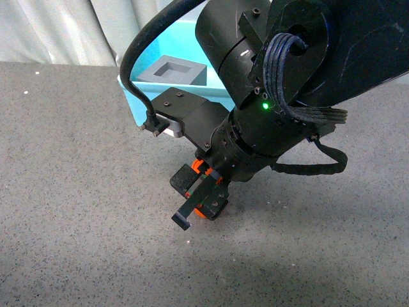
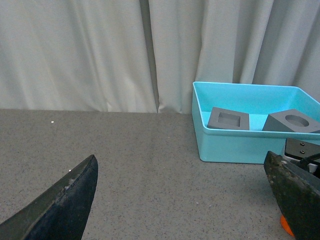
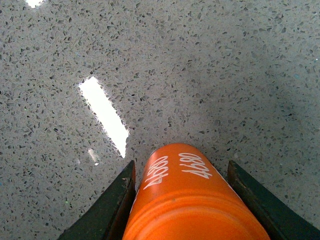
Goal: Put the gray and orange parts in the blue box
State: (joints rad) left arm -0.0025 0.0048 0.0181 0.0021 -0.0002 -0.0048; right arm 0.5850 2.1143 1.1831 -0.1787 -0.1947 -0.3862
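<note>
Right gripper [image 3: 181,165]: jaws pressed against both sides of the orange cylinder [image 3: 190,200] (white "4680" print legible twice). The cylinder is outside the blue box [image 2: 235,147], short of its near wall, over the speckled gray table [image 3: 200,60]. Left gripper [image 2: 180,159]: fingers [image 2: 70,200] spread wide, also short of the box's near wall. Inside the box: the gray cube with the square recess [image 2: 228,119] and, just beside it, the gray cube with the round recess [image 2: 292,121]. Behind the box: a pale curtain [image 2: 75,50].

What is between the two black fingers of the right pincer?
A glossy orange cylinder printed "4680" sits snugly between them, shown in the right wrist view.
</note>
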